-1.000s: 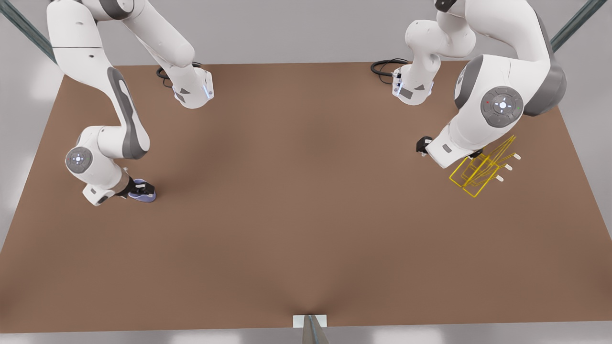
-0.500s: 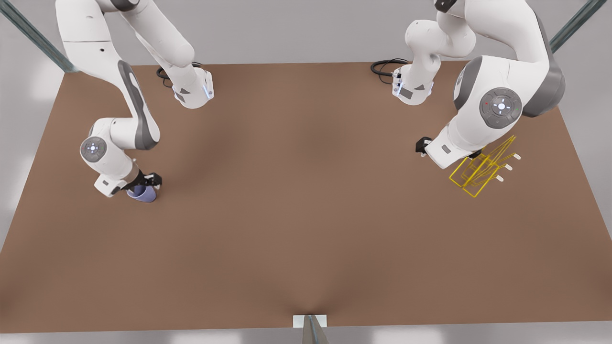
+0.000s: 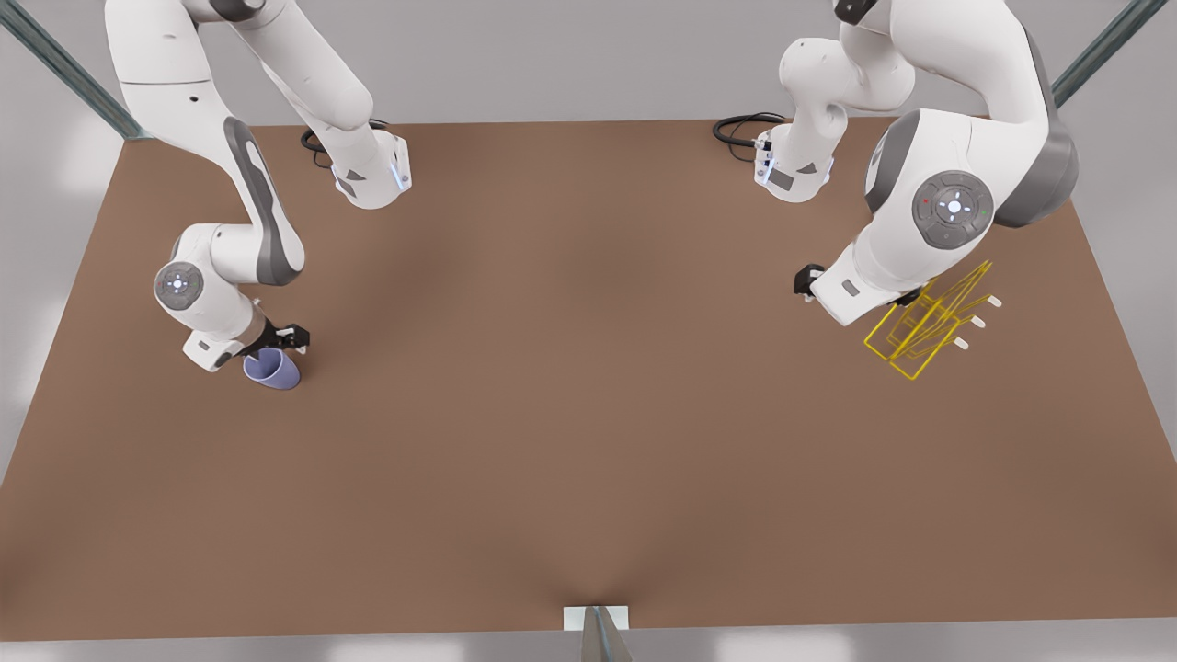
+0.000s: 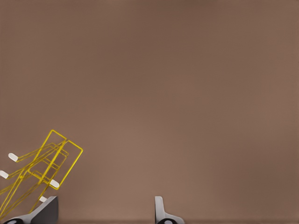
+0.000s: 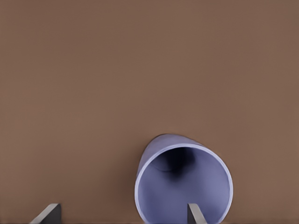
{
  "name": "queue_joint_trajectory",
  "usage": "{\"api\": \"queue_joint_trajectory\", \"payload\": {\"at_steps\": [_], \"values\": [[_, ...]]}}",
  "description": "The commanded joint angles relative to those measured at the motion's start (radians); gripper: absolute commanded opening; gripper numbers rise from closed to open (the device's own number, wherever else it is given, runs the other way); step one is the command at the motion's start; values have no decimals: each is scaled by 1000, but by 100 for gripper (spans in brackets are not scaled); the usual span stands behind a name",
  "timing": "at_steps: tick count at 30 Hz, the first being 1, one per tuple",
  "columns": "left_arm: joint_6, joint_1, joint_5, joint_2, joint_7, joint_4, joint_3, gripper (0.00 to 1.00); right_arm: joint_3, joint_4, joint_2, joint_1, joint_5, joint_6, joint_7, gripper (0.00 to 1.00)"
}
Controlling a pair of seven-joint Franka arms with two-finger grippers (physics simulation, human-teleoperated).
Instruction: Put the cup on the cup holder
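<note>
Your right claw (image 3: 280, 340) hovers open just above the lavender-blue cup (image 3: 272, 370), which stands on the brown counter (image 3: 588, 414) at the front view's left; one fingertip (image 5: 195, 213) hangs over its open mouth. Your left claw (image 4: 105, 212) is also spread, empty, just beside the yellow wire cup holder (image 3: 929, 322), which sits on the counter at the front view's right, well apart from the cup.

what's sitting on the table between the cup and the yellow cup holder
Nothing visible. Only bare brown table lies between the cup, under the right gripper, and the cup holder, beside the left gripper.
</note>
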Motion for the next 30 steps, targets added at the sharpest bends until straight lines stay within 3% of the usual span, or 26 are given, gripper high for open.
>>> {"api": "queue_joint_trajectory", "payload": {"at_steps": [1,19,20,22,24,28,30], "values": [[0,0,1,-1,0,0,0,100,0,-1,6,1,2,0,-31,100],[-2,-9,0,-1,-2,0,0,100,-10,32,147,-30,-15,11,-11,100],[-2,-9,0,-1,-2,0,0,100,-10,37,152,-30,-32,11,0,95],[-2,-9,0,-1,0,0,0,100,-12,37,163,-30,-33,11,11,75],[-2,-9,0,-1,0,0,0,100,-12,37,163,-31,-33,11,11,68],[-2,-9,0,-1,-2,0,0,100,-12,37,167,-31,-33,8,17,45],[-3,-11,1,-1,-2,0,0,100,-12,39,167,-31,-33,4,20,44]]}}
